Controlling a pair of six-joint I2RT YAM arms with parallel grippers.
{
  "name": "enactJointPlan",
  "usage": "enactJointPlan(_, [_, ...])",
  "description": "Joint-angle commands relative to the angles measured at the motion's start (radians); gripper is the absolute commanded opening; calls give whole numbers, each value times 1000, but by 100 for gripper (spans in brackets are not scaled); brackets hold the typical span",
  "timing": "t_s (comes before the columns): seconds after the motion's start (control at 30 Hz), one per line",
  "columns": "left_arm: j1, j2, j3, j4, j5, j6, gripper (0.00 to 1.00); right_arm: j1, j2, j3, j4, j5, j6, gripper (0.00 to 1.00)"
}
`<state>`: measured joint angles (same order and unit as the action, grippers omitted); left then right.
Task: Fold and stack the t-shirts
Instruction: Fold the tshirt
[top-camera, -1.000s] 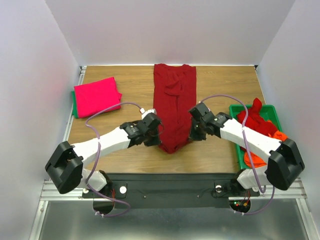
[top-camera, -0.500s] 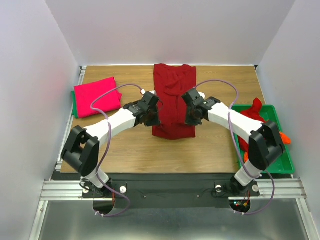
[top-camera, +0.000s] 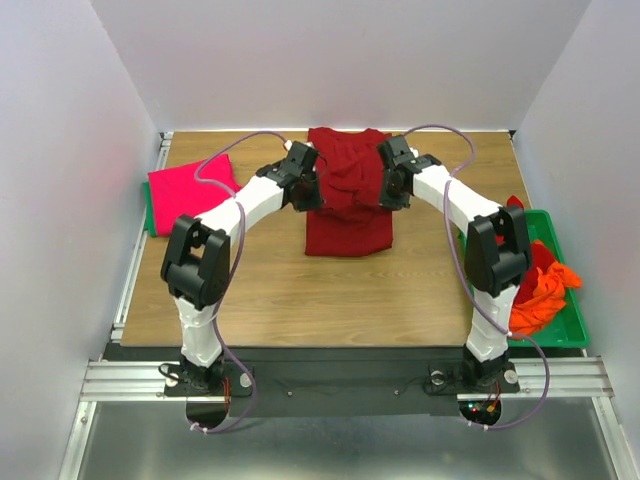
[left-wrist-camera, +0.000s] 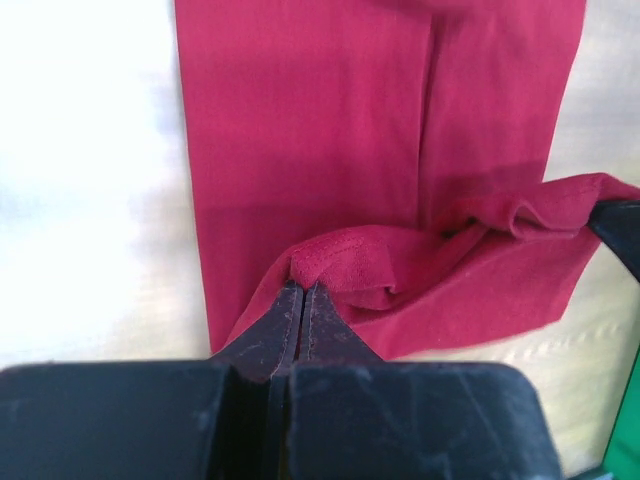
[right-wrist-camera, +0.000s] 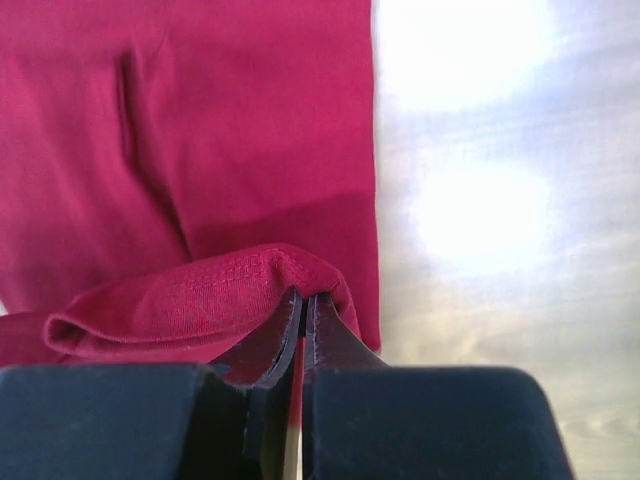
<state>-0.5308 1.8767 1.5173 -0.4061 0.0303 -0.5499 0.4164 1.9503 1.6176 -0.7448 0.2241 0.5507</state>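
A dark red t-shirt (top-camera: 348, 215) lies in a long strip down the middle of the wooden table. Its near end is lifted and carried over its far part. My left gripper (top-camera: 309, 195) is shut on the left corner of that hem (left-wrist-camera: 325, 262). My right gripper (top-camera: 388, 190) is shut on the right corner (right-wrist-camera: 270, 272). Both hold the hem above the flat lower layer (left-wrist-camera: 300, 130). A folded bright pink-magenta t-shirt (top-camera: 193, 192) lies at the left edge. Orange (top-camera: 540, 295) and dark red shirts lie in the green tray (top-camera: 572, 325) at the right.
White walls close the table at the back and both sides. A green edge (top-camera: 147, 210) shows under the pink shirt. Bare wood (top-camera: 330, 300) lies between the shirt and the near edge.
Both grippers have carried the near hem of the dark red shirt away from the arm bases toward the back, folding the strip over itself. Both arms are now stretched far out.
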Motion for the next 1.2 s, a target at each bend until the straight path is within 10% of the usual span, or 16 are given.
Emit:
enactJointPlan(0.0, [31, 88, 128, -25, 32, 28, 0, -34, 88, 126, 7, -12, -57, 0])
enactJointPlan(0.83, [107, 361, 457, -80, 94, -13, 0, -110, 318, 404, -31, -71, -123, 1])
enactJointPlan(0.93, [107, 369, 481, -85, 92, -13, 2, -117, 314, 438, -33, -84, -121, 14])
enactJointPlan(1.07, [109, 339, 541, -94, 34, -7, 74, -126, 271, 497, -37, -97, -127, 71])
enactJointPlan(1.17, [112, 280, 549, -80, -18, 5, 98, -139, 231, 515, -44, -104, -136, 82])
